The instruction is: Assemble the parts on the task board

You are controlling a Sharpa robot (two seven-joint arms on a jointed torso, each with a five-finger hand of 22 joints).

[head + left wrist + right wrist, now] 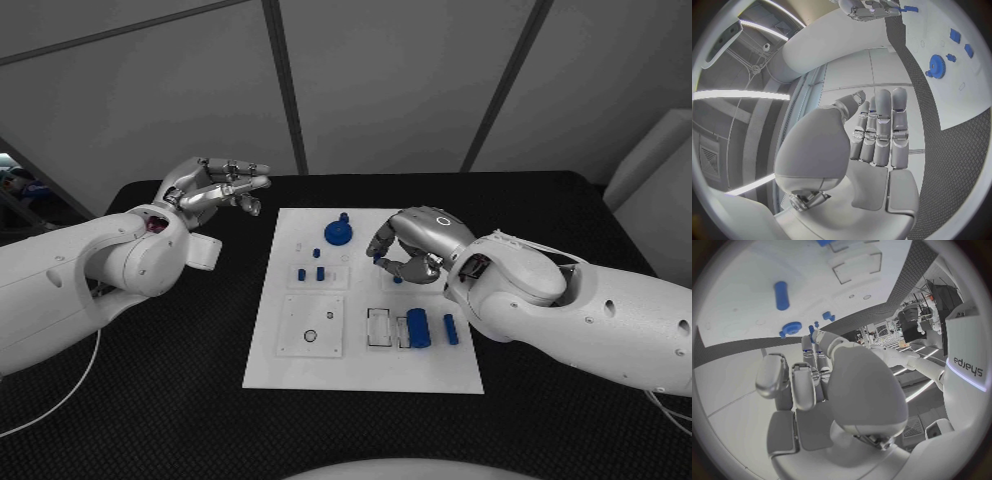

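Observation:
The white task board (361, 345) lies in the middle of the black table. On it are a blue gear (339, 232), small blue pegs (310, 273), a blue cylinder (418, 327) and a short blue bar (450, 329). My right hand (413, 246) hovers over the board's upper right with its fingers curled in. In the right wrist view a small blue peg (811, 330) sits between its thumb and a fingertip. My left hand (216, 187) is raised beyond the board's far left corner, its fingers (879, 130) straight and holding nothing. The left wrist view also shows the gear (937, 66).
A square insert plate (312, 325) with a round hole sits at the board's lower left, with open rectangular slots (379, 328) beside the cylinder. Black table (159, 400) surrounds the board on all sides. Grey wall panels stand behind the table.

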